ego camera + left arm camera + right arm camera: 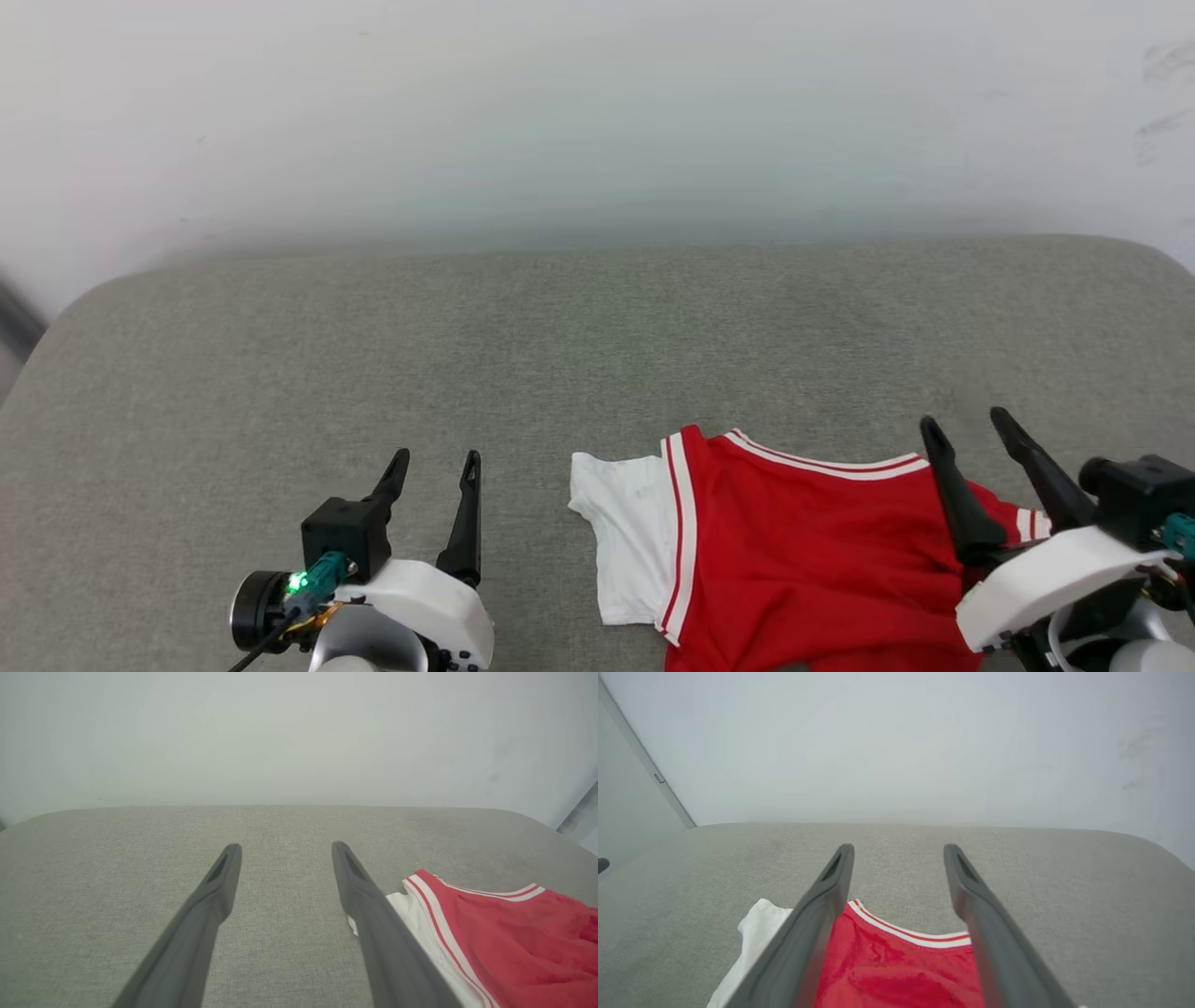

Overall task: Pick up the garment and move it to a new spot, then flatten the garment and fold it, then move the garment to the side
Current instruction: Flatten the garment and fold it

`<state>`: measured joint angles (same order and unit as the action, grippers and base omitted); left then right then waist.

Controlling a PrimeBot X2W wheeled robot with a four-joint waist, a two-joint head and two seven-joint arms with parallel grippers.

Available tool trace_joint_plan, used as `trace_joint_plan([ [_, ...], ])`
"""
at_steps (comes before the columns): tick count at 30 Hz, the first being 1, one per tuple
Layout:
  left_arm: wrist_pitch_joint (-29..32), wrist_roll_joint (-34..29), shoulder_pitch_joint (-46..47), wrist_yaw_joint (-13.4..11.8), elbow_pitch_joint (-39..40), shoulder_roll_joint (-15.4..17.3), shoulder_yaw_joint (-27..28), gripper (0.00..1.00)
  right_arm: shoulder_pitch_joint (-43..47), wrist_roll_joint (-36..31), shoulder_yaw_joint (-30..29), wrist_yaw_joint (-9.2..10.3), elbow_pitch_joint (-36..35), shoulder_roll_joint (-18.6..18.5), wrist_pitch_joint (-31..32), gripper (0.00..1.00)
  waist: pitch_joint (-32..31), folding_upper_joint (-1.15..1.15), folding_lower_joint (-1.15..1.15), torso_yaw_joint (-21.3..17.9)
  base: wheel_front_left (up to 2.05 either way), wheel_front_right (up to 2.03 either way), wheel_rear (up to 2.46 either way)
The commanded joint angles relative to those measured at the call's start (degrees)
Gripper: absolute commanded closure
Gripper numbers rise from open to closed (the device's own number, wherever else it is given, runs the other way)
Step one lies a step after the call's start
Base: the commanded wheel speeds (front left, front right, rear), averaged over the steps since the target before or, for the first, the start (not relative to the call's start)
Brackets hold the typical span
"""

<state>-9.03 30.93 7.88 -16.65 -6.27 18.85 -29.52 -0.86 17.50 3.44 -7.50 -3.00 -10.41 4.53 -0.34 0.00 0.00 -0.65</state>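
Observation:
The garment (pixel 794 551), a red jersey with a white sleeve and red-striped white trim, lies on the grey cushion at the lower right of the head view. It also shows at the right of the left wrist view (pixel 514 938) and between the fingers in the right wrist view (pixel 896 966). My right gripper (pixel 966 422) hovers open over the garment's right part, with nothing between its fingers. My left gripper (pixel 436 457) stands open over bare cushion, left of the white sleeve (pixel 625 532). The print is hidden.
The grey cushion (pixel 467 355) stretches wide to the left and back of the garment. A pale wall (pixel 597 112) rises behind its far edge. The cushion's corners round off at the far left and far right.

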Motion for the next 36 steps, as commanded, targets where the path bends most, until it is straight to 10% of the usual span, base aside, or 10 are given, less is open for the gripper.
trace_joint_plan([
  [1, 0.3, -0.1, 0.4, 0.3, -0.2, 0.1, -0.3, 0.0, 0.8, -0.2, -0.6, 0.02, 0.1, 0.4, -0.5, 0.0, -0.2, 0.0, 0.0, -0.7, 0.0, 0.0, 0.0],
  [15, 25.3, 3.9, 17.1, 11.8, -11.4, 0.9, -8.1, 0.0, 0.8, -1.2, -2.2, 0.02, -2.0, 2.7, 0.8, 0.0, 4.9, 0.0, 0.0, -7.4, 0.0, 0.0, 0.0],
  [29, 45.2, 9.5, 20.0, 18.1, -23.3, 1.8, -12.9, 0.03, -1.3, -0.9, -0.5, 0.02, 0.7, 4.4, -0.2, 0.0, 8.3, 0.0, 0.0, -12.1, 0.0, 0.0, 0.0],
  [30, 46.4, 10.0, 19.9, 18.4, -23.8, 1.6, -13.3, 0.59, -1.3, -0.9, -0.5, 0.02, 0.8, 4.5, -0.4, 0.0, 8.3, 0.0, 0.0, -12.2, 0.0, 0.0, 0.0],
  [31, 46.8, 10.1, 19.9, 18.7, -23.9, 1.3, -13.5, 0.87, -1.3, -0.9, -0.6, 0.02, 1.0, 4.6, -0.4, 0.0, 8.3, 0.0, 0.0, -12.2, 0.0, 0.0, 0.0],
  [32, 46.7, 9.8, 20.1, 18.6, -23.8, 1.3, -13.6, 1.0, -1.4, -1.0, -0.7, 0.02, 1.0, 4.6, -0.5, 0.0, 8.3, 0.0, 0.0, -12.2, 0.0, 0.0, 0.0],
  [36, 43.5, 8.5, 21.2, 17.4, -22.3, 1.8, -12.7, 1.0, -1.1, -0.9, -1.8, 0.02, 1.3, 4.7, -0.4, 0.0, 7.8, 0.0, 0.0, -11.0, 0.0, 0.0, 0.0],
])
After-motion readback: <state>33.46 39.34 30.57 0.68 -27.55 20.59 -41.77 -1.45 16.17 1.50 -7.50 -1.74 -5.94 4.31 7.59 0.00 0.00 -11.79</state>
